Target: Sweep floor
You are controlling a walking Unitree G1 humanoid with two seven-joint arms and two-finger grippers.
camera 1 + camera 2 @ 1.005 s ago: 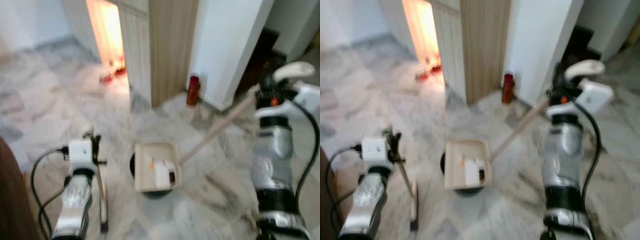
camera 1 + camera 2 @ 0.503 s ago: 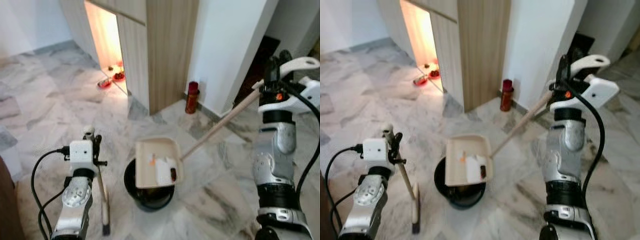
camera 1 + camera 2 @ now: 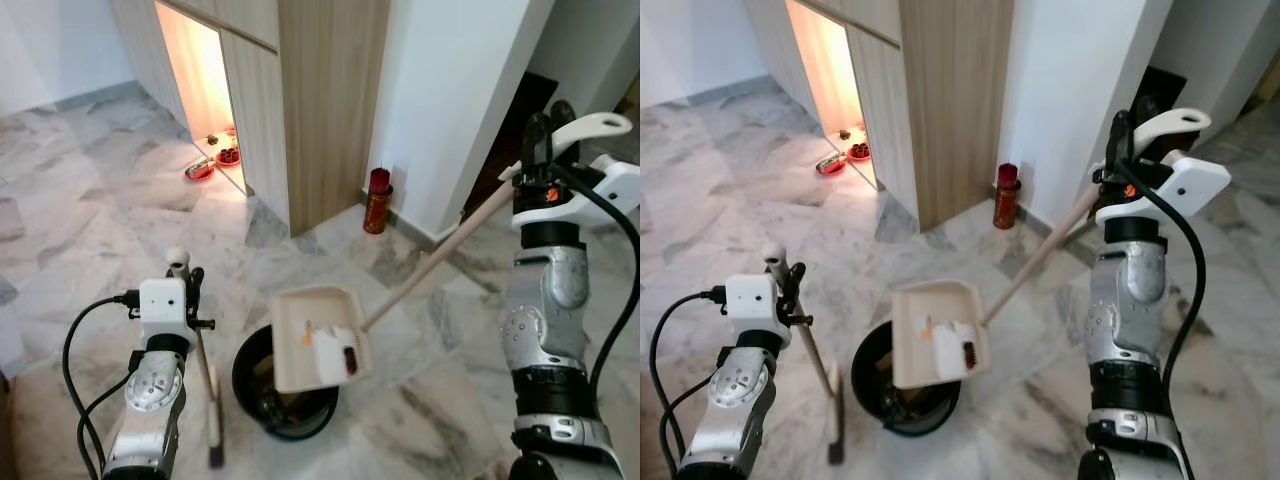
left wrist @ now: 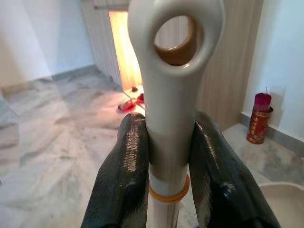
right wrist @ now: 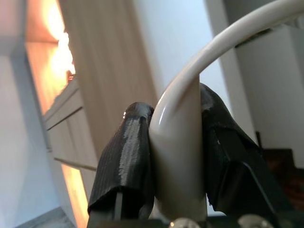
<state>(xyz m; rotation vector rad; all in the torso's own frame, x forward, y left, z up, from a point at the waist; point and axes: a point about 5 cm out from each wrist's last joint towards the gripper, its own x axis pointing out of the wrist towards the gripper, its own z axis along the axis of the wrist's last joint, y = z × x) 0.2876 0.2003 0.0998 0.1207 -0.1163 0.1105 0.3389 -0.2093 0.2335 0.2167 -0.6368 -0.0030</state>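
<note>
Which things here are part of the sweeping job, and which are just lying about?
Part of the job:
- broom in the left gripper
- dustpan with debris, handle held by the right gripper
- black bin under the dustpan

Just lying about:
- red canister by the white wall
- red dishes in the lit alcove

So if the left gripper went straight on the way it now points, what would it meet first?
Probably nothing close. The left gripper, shut on the broom handle, points over open marble floor toward the wooden cabinet; depth is unclear.
</note>
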